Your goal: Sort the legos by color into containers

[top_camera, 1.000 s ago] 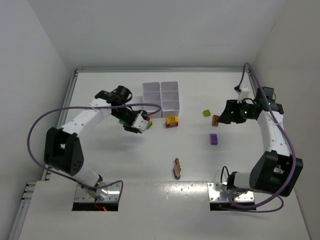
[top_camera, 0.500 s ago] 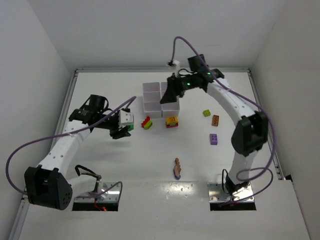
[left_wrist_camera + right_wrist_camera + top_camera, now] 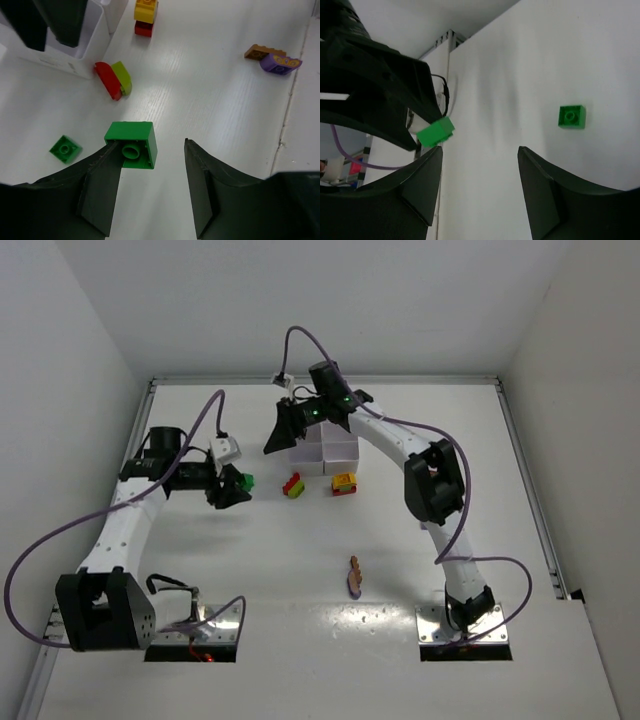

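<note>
My left gripper (image 3: 234, 487) is open, and a green lego (image 3: 246, 480) rests against its left fingertip; the other finger stands apart from it (image 3: 132, 145). A small flat green lego (image 3: 65, 148) lies on the table beside it. A red-and-lime clump (image 3: 293, 485) and a yellow-and-red clump (image 3: 343, 483) lie in front of the white tray (image 3: 340, 448). My right gripper (image 3: 281, 432) is open and empty over the tray's left side, facing the left gripper (image 3: 480, 150). The right wrist view shows the green lego (image 3: 435, 132) and the flat one (image 3: 571, 116).
A brown-and-purple piece (image 3: 354, 577) lies near the front middle of the table and shows in the left wrist view (image 3: 272, 57). The right arm spans the table's back from the right base. White walls close in the table on three sides.
My right arm swung from the right side across to the tray's left. My left arm drew back left with the green lego, leaving the red-and-lime clump. The bricks at right no longer show.
</note>
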Controlling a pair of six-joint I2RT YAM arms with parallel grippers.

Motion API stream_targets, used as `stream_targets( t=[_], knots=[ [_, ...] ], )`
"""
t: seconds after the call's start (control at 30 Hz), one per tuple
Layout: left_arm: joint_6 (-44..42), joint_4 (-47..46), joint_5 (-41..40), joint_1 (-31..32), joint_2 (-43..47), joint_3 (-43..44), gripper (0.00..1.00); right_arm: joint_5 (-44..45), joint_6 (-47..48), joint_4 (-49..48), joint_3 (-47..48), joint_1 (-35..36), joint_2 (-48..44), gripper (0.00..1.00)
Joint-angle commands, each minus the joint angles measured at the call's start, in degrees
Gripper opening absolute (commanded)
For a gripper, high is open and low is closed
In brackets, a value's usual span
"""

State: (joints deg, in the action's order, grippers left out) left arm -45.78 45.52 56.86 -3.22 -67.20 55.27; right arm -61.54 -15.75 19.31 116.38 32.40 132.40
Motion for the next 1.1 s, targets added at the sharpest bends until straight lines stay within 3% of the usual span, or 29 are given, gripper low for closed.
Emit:
stream_targets(
  t=[0.0,0.17,0.43,1.0,1.07],
  knots=[
    [1.9,-1.0,5.7,-0.7,-3.0,1.2,0.57,-5.7,-7.8,-13.1,4.5,0.7,1.0,0.62],
    [1.9,-1.0,5.7,-0.7,-9.6,3.6,0.57,-8.1,-12.0,-19.3,7.0,2.5,3.9,0.61],
    [0.0,-1.0,3.5,-1.3,-16.2,8.1,0.57,-9.5,-9.7,-19.2,7.5,6.2,6.2,0.61],
    [1.0,-1.0,5.6,-1.9,-16.2,10.9,0.57,-6.7,-7.6,-17.6,9.5,7.3,9.7,0.61],
    [1.0,-0.5,5.6,-1.9,-16.2,10.9,0.56,-6.1,-4.4,-15.0,10.0,7.9,10.3,0.57]
  ],
)
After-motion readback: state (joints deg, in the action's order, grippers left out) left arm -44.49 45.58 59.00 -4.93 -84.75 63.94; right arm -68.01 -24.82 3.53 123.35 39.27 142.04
